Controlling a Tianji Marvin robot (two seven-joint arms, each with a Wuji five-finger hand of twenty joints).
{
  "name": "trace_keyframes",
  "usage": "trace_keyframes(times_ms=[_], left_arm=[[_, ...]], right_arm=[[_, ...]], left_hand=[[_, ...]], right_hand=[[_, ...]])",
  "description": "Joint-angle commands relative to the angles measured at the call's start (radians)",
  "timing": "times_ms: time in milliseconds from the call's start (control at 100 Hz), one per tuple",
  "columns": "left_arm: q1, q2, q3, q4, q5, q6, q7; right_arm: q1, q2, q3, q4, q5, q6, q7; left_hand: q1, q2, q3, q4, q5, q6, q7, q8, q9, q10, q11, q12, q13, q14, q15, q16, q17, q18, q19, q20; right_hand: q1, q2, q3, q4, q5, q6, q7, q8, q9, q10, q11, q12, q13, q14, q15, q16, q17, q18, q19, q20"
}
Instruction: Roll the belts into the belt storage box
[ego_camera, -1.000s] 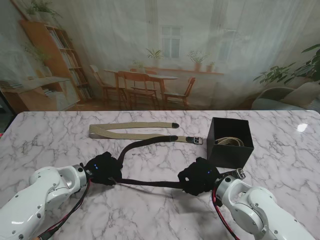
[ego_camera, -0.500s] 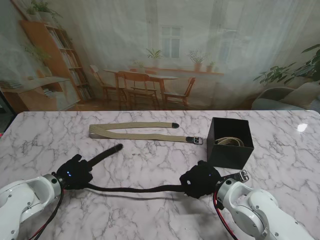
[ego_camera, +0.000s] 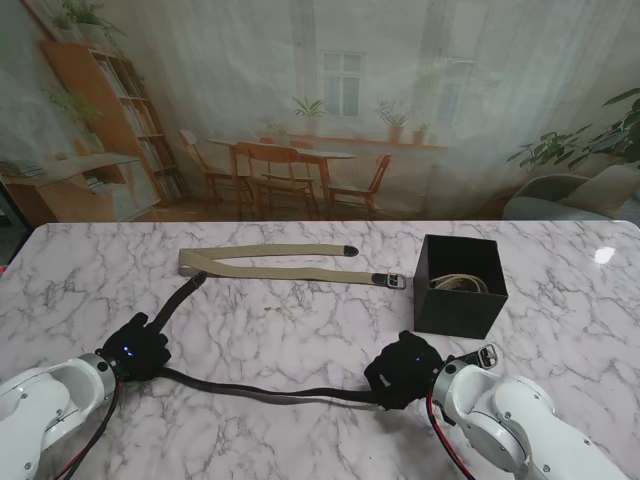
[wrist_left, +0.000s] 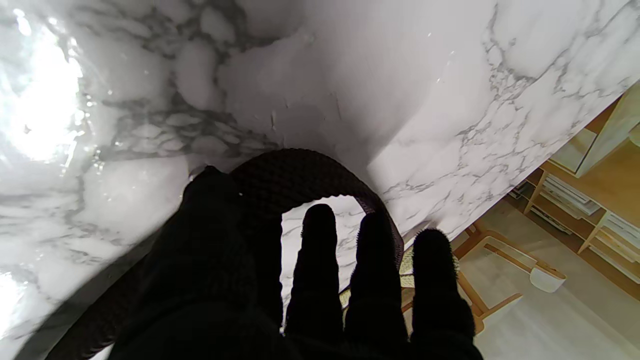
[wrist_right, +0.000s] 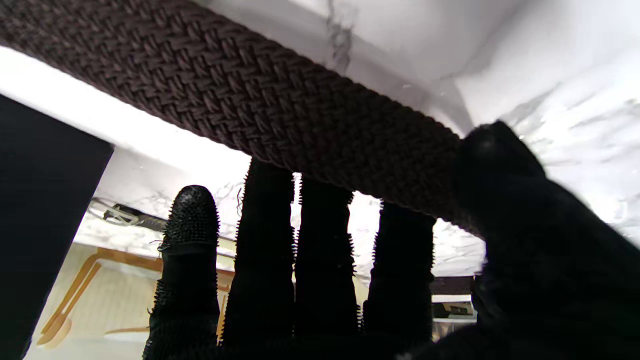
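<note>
The dark woven belt (ego_camera: 262, 389) is stretched across the near side of the marble table (ego_camera: 300, 320), running from about eight o'clock to five o'clock of the tabletop, with its free tail trailing off toward ten o'clock, its tip near the tan one. It is gripped at both ends of that span: the left hand (ego_camera: 133, 349) is closed over it, the strap seen looping round the gloved fingers (wrist_left: 320, 260) in the wrist view, and the right hand (ego_camera: 405, 369) is clamped on it too, thumb pressed to the weave, the buckle (ego_camera: 484, 356) just beside that wrist. No coil has been formed yet, so the rolling is judged barely begun. The belt storage box (ego_camera: 460, 285) stands at two o'clock, one pale rolled belt (ego_camera: 460, 283) already lying inside. The tan belt (ego_camera: 270, 263) lies flat and folded at twelve o'clock, untouched; two belts are left.
</note>
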Motion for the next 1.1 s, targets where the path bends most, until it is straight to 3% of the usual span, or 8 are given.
trace_keyframes(times_ms=[0, 90, 340, 500, 590, 680, 850, 1090], left_arm=[[0.001, 0.004, 0.000, 0.010, 0.009, 0.007, -0.019], [0.001, 0.004, -0.003, 0.013, 0.015, 0.014, -0.022], [0.005, 0.004, -0.008, 0.017, 0.021, 0.023, -0.019], [0.000, 0.005, -0.005, 0.026, 0.021, 0.024, -0.008], [-0.001, 0.005, -0.005, 0.028, 0.019, 0.025, -0.005], [0.001, 0.005, -0.007, 0.027, 0.018, 0.027, -0.005], [0.006, 0.004, -0.012, 0.023, 0.020, 0.030, -0.007], [0.018, 0.005, -0.033, 0.022, 0.038, 0.047, 0.013]], right_arm=[[-0.018, 0.000, 0.012, 0.001, -0.004, 0.008, 0.004], [-0.028, 0.002, 0.026, -0.002, -0.029, 0.002, 0.008], [-0.049, 0.006, 0.063, -0.007, -0.117, 0.004, 0.004], [-0.047, 0.008, 0.069, 0.008, -0.188, 0.037, -0.019], [-0.039, 0.007, 0.062, 0.033, -0.200, 0.070, -0.051], [-0.033, 0.006, 0.056, 0.054, -0.188, 0.092, -0.068], [-0.031, 0.003, 0.049, 0.067, -0.172, 0.117, -0.079], [-0.028, 0.000, 0.037, 0.091, -0.172, 0.147, -0.169]], left_hand=[[0.058, -0.020, 0.039, 0.006, 0.037, 0.000, 0.015, 0.001, 0.028, 0.002, 0.017, 0.016, 0.016, -0.005, 0.009, 0.014, -0.004, 0.016, 0.028, 0.017], [0.058, -0.019, 0.039, 0.006, 0.036, 0.000, 0.016, 0.001, 0.028, 0.003, 0.017, 0.017, 0.017, -0.003, 0.009, 0.015, -0.005, 0.016, 0.028, 0.017], [0.056, -0.018, 0.038, 0.005, 0.035, -0.002, 0.016, -0.001, 0.029, 0.002, 0.016, 0.020, 0.017, -0.003, 0.008, 0.016, -0.005, 0.016, 0.028, 0.017], [0.056, -0.017, 0.038, 0.005, 0.032, -0.006, 0.016, -0.001, 0.030, 0.002, 0.016, 0.021, 0.016, -0.003, 0.007, 0.016, -0.006, 0.016, 0.027, 0.016], [0.055, -0.017, 0.038, 0.005, 0.031, -0.006, 0.016, -0.001, 0.030, 0.002, 0.015, 0.021, 0.017, -0.002, 0.008, 0.017, -0.006, 0.016, 0.027, 0.016], [0.056, -0.016, 0.038, 0.005, 0.031, -0.006, 0.017, -0.001, 0.030, 0.004, 0.015, 0.021, 0.017, -0.003, 0.007, 0.017, -0.006, 0.017, 0.027, 0.016], [0.055, -0.016, 0.037, 0.004, 0.031, -0.005, 0.018, -0.001, 0.031, 0.002, 0.015, 0.022, 0.018, -0.005, 0.007, 0.017, -0.007, 0.017, 0.026, 0.016], [0.054, -0.015, 0.036, 0.004, 0.029, -0.006, 0.017, -0.001, 0.033, 0.002, 0.016, 0.023, 0.022, -0.004, 0.008, 0.018, -0.005, 0.018, 0.027, 0.015]], right_hand=[[0.012, -0.041, 0.014, -0.008, -0.039, -0.017, 0.020, 0.019, 0.038, -0.019, 0.051, 0.023, 0.030, -0.007, 0.034, 0.018, 0.001, 0.025, -0.002, 0.020], [-0.112, -0.006, -0.019, 0.121, -0.080, 0.092, -0.276, 0.039, -0.049, 0.003, 0.030, 0.039, -0.045, 0.014, -0.021, 0.002, -0.020, 0.024, -0.017, 0.025], [-0.149, 0.098, -0.274, 0.159, -0.287, 0.179, -0.521, -0.022, -0.488, 0.150, -0.053, -0.036, -0.337, 0.096, -0.072, -0.058, -0.134, 0.021, -0.064, 0.039], [-0.112, 0.069, -0.229, 0.178, -0.251, 0.182, -0.494, -0.017, -0.537, 0.163, -0.080, -0.117, -0.375, 0.104, -0.071, -0.087, -0.148, 0.024, -0.072, 0.041], [-0.101, 0.018, -0.045, 0.154, -0.088, 0.085, -0.317, 0.089, -0.458, 0.130, -0.059, -0.137, -0.333, 0.091, -0.056, -0.094, -0.137, 0.037, -0.069, 0.039], [-0.001, -0.058, -0.016, 0.013, -0.061, -0.050, -0.026, 0.088, -0.250, 0.053, -0.010, -0.098, -0.231, 0.081, -0.040, -0.084, -0.114, 0.057, -0.068, 0.028], [0.069, -0.094, 0.079, -0.003, -0.051, -0.104, 0.120, 0.198, 0.082, -0.040, 0.119, 0.019, 0.001, 0.009, 0.017, -0.037, -0.030, 0.046, -0.041, 0.023], [0.099, -0.100, 0.137, -0.004, -0.052, -0.066, 0.145, 0.115, 0.217, -0.019, 0.403, 0.112, 0.217, -0.012, 0.155, 0.062, 0.106, -0.003, 0.068, 0.047]])
